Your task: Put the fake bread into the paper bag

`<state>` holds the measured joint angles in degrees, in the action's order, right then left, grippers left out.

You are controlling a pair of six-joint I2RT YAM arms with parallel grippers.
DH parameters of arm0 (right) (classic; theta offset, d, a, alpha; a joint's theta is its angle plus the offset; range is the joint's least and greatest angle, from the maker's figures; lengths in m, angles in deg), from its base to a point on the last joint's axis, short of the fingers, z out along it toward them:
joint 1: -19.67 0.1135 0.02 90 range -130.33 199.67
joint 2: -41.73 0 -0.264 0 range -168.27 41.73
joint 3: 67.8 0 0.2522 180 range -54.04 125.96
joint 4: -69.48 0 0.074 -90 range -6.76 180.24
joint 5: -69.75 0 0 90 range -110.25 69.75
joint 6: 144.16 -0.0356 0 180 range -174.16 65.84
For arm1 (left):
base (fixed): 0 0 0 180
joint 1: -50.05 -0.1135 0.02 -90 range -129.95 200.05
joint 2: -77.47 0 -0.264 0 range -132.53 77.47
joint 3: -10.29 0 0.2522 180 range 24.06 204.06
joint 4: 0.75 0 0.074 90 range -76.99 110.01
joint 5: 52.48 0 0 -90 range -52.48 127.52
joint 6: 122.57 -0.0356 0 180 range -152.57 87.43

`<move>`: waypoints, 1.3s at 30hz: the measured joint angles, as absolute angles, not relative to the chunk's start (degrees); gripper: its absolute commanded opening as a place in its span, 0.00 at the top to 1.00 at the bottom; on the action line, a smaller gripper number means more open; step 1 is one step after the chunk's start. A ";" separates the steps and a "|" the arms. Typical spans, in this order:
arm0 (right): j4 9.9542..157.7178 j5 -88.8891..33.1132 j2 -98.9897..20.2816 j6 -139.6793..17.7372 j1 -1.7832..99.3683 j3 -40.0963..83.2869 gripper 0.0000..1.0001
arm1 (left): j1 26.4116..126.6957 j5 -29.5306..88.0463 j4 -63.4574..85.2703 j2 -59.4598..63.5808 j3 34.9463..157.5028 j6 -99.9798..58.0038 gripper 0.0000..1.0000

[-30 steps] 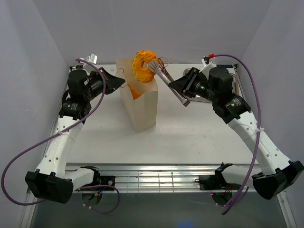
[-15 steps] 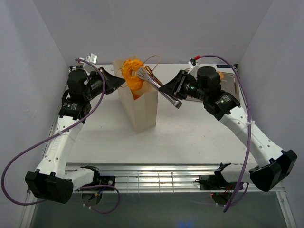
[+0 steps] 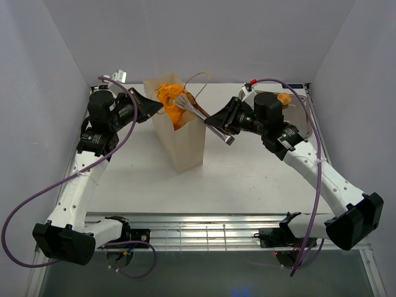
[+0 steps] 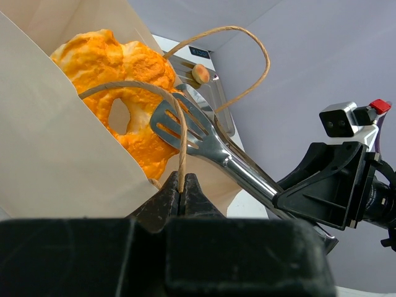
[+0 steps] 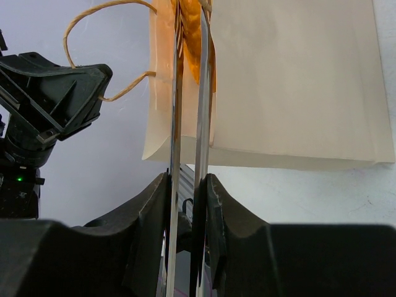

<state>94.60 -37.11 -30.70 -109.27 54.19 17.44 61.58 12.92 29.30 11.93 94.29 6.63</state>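
Tongs (image 3: 207,120) gripped by the right end effector (image 3: 223,122) should carry the doughnut (image 3: 170,98) deeper into the bag (image 3: 189,145); the closed left end effector (image 4: 179,195) pinches its handle (image 4: 181,148).

No lettering, brand, number or sign can be read on anything in these views.

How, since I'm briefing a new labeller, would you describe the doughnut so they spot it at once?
Find the tall cream paper bag, the biggest object in the overhead view. At its open top, metal tongs in the right claw pinch the ring doughnut. It is golden-orange with a hole through it, unlike the small round bun on the steel tray.
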 measured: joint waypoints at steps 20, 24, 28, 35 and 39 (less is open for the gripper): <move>93.04 -37.35 -29.34 -110.38 54.19 17.36 0.55 | 61.58 12.90 29.30 12.13 94.29 6.26 1.00; 92.43 -37.35 -29.01 -110.58 54.19 17.36 0.55 | 61.58 12.90 29.30 12.13 94.29 6.26 1.00; 92.13 -37.33 -28.71 -110.58 54.19 17.36 0.57 | 61.58 12.90 29.30 12.13 94.29 6.26 1.00; 92.52 -38.92 -28.82 -110.78 51.13 20.64 0.58 | 61.58 12.92 29.30 12.13 94.27 6.24 1.00; 92.04 -41.52 -29.78 -111.43 44.97 26.12 0.58 | 61.58 12.90 29.30 12.13 94.27 6.22 1.00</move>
